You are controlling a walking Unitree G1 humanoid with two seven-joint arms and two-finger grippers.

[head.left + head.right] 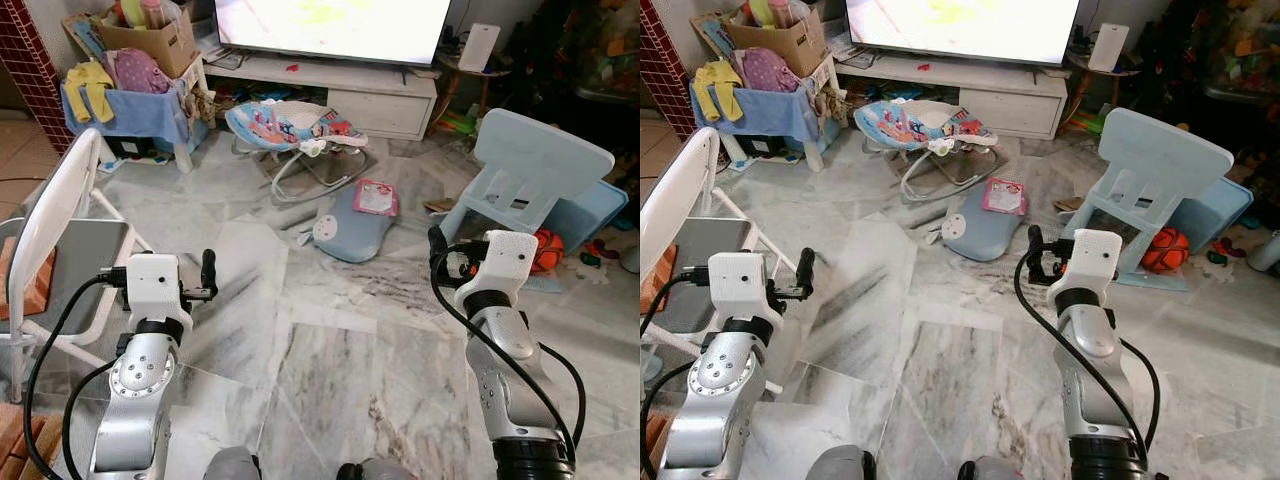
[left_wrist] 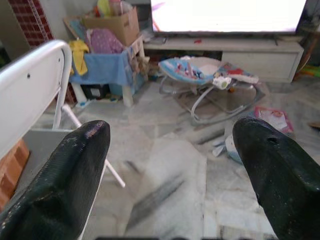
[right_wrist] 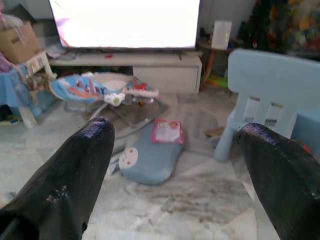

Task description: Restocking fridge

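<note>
Both arms are raised in front of me over a marble floor [image 1: 330,340] in a living room. My left gripper [image 2: 170,132] is open, with nothing between its black fingers [image 2: 75,165], and it points toward the white folding chair and the baby bouncer. My right gripper [image 3: 175,130] is also open and empty. It faces the blue cushion and the light blue child's chair. In the left eye view, the left gripper [image 1: 208,272] sits low on the left and the right gripper [image 1: 438,248] is at mid right.
A white folding chair [image 1: 60,200] stands close on my left. Ahead lie a baby bouncer [image 1: 290,130] and a blue cushion [image 1: 350,228]. A light blue child's chair [image 1: 535,165] and an orange ball [image 1: 547,250] are on the right. The TV stand [image 1: 340,88] and a cluttered blue-draped table [image 1: 125,108] line the back.
</note>
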